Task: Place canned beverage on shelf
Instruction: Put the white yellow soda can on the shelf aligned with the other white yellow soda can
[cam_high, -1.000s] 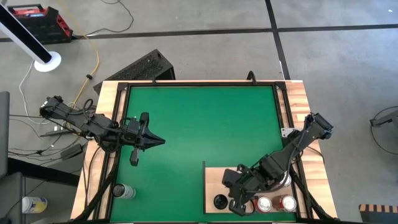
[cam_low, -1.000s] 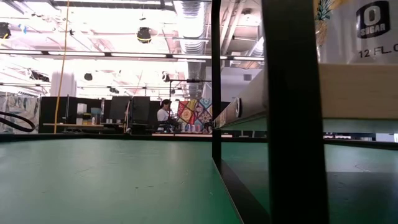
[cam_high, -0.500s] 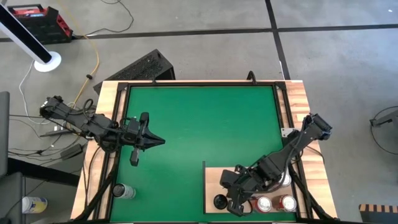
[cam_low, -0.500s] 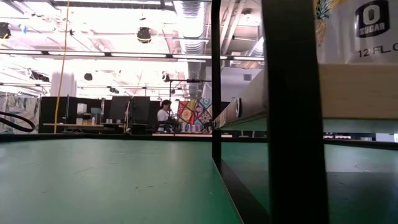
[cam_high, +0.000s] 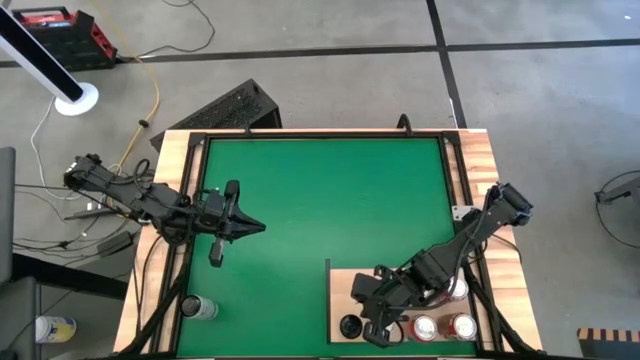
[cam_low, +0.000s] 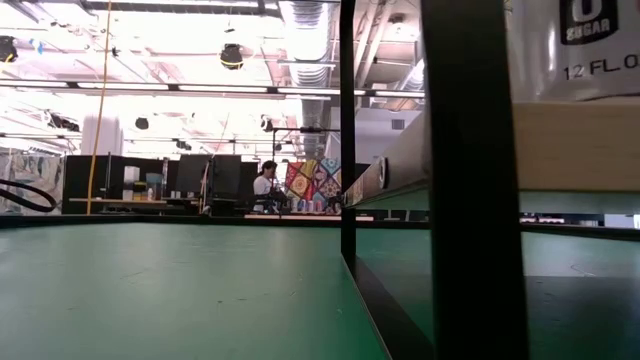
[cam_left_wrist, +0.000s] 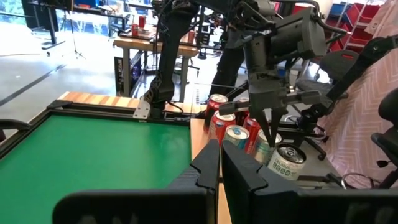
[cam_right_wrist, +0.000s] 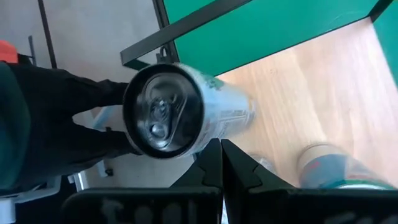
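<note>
Cylindrical metal can (cam_right_wrist: 186, 118), flat pale-wood shelf (cam_right_wrist: 311, 99), green mat (cam_high: 320, 200)

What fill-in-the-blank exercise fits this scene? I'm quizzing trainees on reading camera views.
1. The left gripper hangs over the flat ___ mat.
2. The right gripper is above the pale rectangular wooden shelf, which carries several drink ___.
3. Both grippers' fingers are ___.
4. A lone silver-topped can stands off the shelf, on the ___ arm's side.

Missing words: green; cans; shut; left
</note>
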